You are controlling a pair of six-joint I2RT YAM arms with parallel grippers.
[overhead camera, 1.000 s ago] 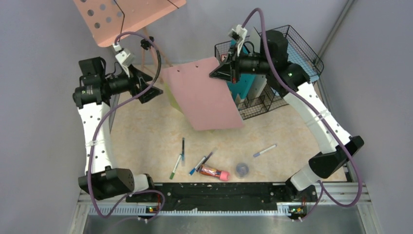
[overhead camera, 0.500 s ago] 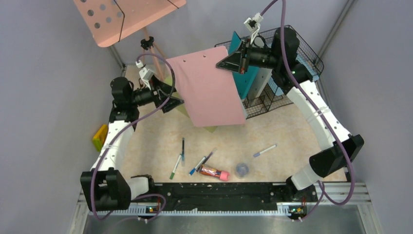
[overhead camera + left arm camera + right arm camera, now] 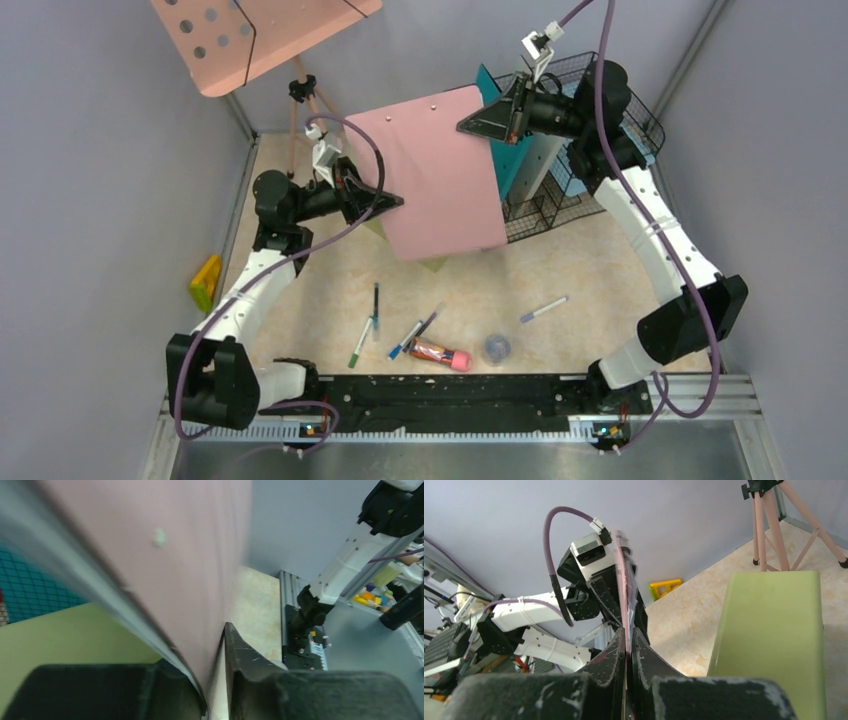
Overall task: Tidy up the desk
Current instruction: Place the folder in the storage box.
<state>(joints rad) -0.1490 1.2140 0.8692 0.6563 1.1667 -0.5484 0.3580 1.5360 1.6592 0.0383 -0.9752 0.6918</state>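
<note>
My left claw (image 3: 200, 652) straddles the edge of the pink board (image 3: 175, 555); I can't tell whether it pinches. Olive-green surface (image 3: 60, 635) at lower left, beige counter (image 3: 257, 600) beyond, the other arm's white link (image 3: 345, 565) at right.

No text, number, brand or sign can be read in any of the three views. Any printing on the red tube (image 3: 440, 353), lying toward 6 o'clock on the desk (image 3: 600, 270) in the top view, is too small to make out.
</note>
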